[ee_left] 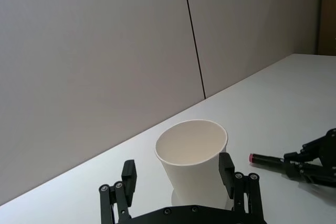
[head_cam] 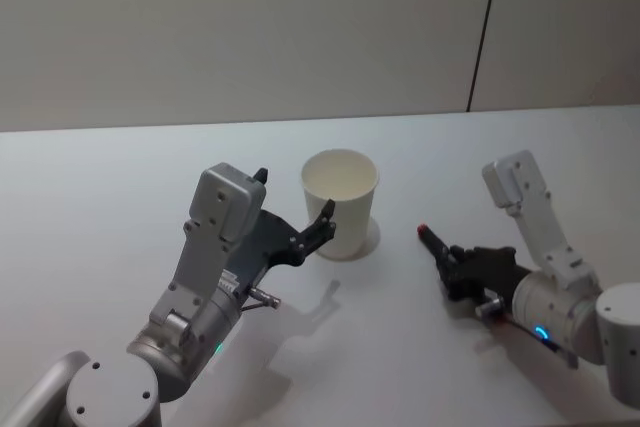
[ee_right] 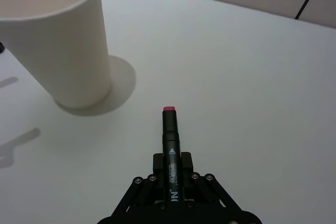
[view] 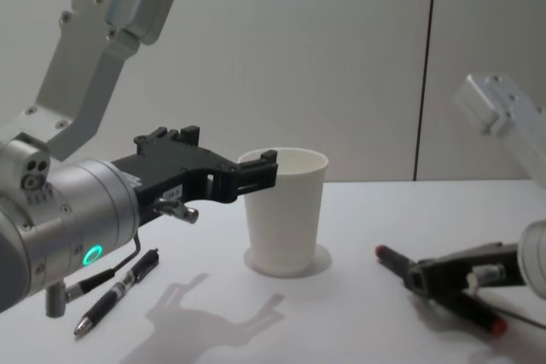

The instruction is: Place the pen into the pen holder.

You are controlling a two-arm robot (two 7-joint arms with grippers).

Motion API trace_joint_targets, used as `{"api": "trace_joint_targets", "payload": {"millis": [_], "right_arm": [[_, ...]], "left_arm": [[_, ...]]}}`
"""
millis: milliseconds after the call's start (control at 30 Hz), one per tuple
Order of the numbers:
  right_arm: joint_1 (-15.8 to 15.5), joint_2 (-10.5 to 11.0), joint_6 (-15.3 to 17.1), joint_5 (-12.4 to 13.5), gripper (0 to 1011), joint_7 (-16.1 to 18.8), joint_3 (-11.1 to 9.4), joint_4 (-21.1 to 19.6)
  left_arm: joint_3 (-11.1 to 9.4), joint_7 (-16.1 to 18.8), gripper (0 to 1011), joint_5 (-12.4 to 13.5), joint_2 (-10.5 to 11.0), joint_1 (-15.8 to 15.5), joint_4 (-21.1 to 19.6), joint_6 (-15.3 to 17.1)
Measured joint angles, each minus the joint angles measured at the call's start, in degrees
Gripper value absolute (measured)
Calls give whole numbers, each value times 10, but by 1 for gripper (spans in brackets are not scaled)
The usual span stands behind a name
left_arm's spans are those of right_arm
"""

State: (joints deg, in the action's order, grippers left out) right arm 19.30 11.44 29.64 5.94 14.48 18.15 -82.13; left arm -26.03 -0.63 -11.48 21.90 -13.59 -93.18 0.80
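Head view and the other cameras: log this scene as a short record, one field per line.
pen holder: white paper cup, upright on table
pen: black, red-ended, right of the pen holder, red end toward it
right gripper: shut on the pen, low over table
left gripper: open, just left of the pen holder
second pen: dark, lying on table at far left
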Motion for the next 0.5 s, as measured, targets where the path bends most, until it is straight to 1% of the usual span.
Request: {"api": "trace_joint_targets", "payload": {"millis": [267, 500], "right_arm": [[-8, 7, -33, -18, 177, -11, -1, -35], [-19, 14, -79, -33, 177, -23, -1, -65]], "left_arm": [[0, 0, 1000, 0, 0, 0, 0, 0], [0, 0, 1000, 0, 0, 0, 0, 0]]}}
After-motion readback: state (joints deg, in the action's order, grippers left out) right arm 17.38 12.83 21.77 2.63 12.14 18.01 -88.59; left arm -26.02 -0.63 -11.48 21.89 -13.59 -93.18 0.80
